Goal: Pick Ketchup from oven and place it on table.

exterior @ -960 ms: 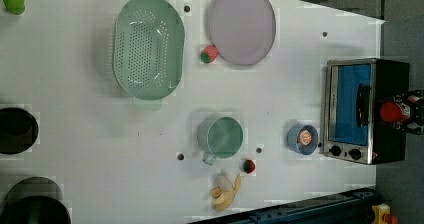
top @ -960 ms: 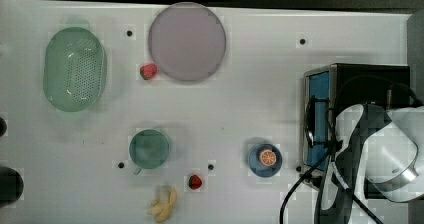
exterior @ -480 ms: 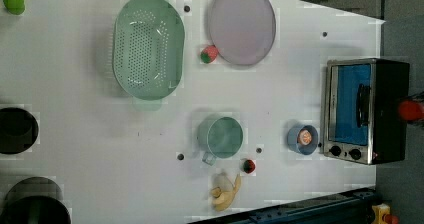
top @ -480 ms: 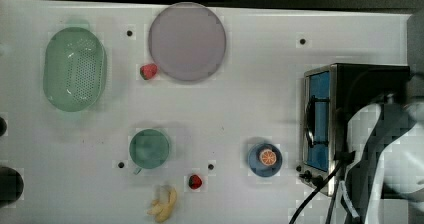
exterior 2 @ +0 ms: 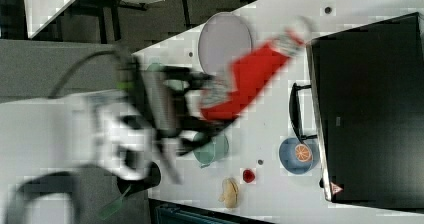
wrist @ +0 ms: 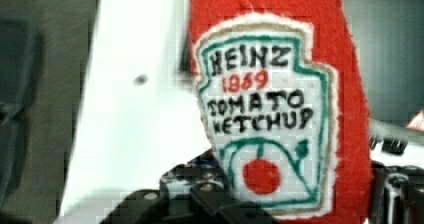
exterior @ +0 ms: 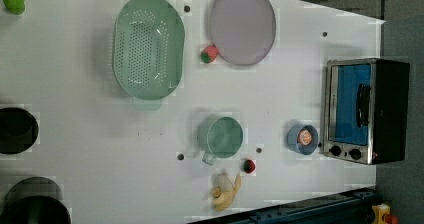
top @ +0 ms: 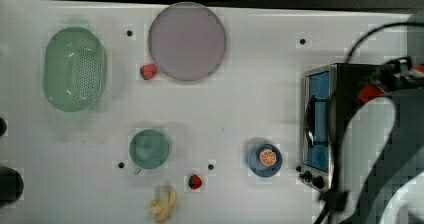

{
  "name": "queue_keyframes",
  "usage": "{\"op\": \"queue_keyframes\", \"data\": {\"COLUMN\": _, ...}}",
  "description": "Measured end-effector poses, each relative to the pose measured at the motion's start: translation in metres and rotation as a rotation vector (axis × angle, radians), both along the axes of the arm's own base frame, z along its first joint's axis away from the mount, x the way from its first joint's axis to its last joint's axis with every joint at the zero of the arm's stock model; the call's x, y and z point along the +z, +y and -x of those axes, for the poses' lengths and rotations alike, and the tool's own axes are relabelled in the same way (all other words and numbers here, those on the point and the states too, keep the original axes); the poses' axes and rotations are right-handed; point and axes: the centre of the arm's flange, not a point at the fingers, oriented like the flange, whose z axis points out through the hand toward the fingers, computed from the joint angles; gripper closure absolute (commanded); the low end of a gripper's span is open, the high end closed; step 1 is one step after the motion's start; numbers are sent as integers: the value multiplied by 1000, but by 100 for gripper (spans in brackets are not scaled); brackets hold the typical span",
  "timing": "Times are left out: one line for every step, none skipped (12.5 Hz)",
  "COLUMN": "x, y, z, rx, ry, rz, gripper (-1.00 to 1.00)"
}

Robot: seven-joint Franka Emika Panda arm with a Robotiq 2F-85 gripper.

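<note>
Red ketchup bottle (exterior 2: 245,81) with white cap and white-and-dark label, clamped in the black gripper (exterior 2: 200,101) and held in the air beside the oven.

Boxy toaster oven (exterior: 367,110), black top, silver frame, blue-tinted glass door, stands at the left view's right edge of the large flat white tabletop (exterior: 280,99) with small dark round holes. On the tabletop: pale green perforated colander (exterior: 147,46), round lilac plate (exterior: 242,24), red strawberry (exterior: 209,54) just beside the plate, green mug (exterior: 220,136), small blue bowl (exterior: 302,139) holding an orange slice, near the oven, second strawberry (exterior: 248,166), peeled banana (exterior: 225,191). Dark floor borders the tabletop. In the wrist view the bottle's label reads "Heinz 1869 Tomato Ketchup".
</note>
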Motion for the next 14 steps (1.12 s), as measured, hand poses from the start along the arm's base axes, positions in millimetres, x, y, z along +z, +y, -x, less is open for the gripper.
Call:
{"op": "queue_keyframes", "data": {"x": 21, "y": 29, "z": -6, "rx": 54, "ry": 15, "rz": -4, "gripper": -29}}
{"op": "queue_keyframes", "data": {"x": 37, "y": 58, "z": -16, "rx": 107, "ry": 5, "rz": 4, "gripper": -29}}
{"op": "queue_keyframes", "data": {"x": 45, "y": 92, "z": -27, "rx": 173, "ry": -15, "rz": 12, "gripper": -29}}
{"op": "queue_keyframes", "data": {"x": 42, "y": 131, "z": -37, "rx": 244, "ry": -13, "rz": 3, "gripper": -29}}
{"op": "queue_keyframes", "data": {"x": 31, "y": 173, "z": -44, "rx": 317, "ry": 8, "rz": -18, "gripper": -29}}
{"op": "queue_keyframes", "data": {"x": 15, "y": 214, "z": -51, "rx": 387, "ry": 35, "rz": -44, "gripper": -29}}
{"op": "queue_keyframes", "data": {"x": -7, "y": 253, "z": -57, "rx": 453, "ry": 75, "rz": -60, "gripper": -29}}
{"op": "queue_keyframes", "data": {"x": -37, "y": 286, "z": -57, "rx": 509, "ry": 132, "rz": -74, "gripper": -29}}
{"op": "queue_keyframes", "data": {"x": -69, "y": 310, "z": -53, "rx": 549, "ry": 180, "rz": -84, "gripper": -29}}
{"op": "queue_keyframes", "data": {"x": -103, "y": 324, "z": -46, "rx": 576, "ry": 224, "rz": -81, "gripper": -29}}
{"op": "queue_keyframes", "data": {"x": -134, "y": 332, "z": -40, "rx": 592, "ry": 250, "rz": -76, "gripper": -29}}
{"op": "queue_keyframes", "data": {"x": -162, "y": 333, "z": -35, "rx": 591, "ry": 244, "rz": -81, "gripper": -29}}
{"op": "queue_keyframes", "data": {"x": -187, "y": 327, "z": -29, "rx": 581, "ry": 259, "rz": -79, "gripper": -29}}
{"op": "queue_keyframes", "data": {"x": -212, "y": 315, "z": -23, "rx": 568, "ry": 278, "rz": -67, "gripper": -29}}
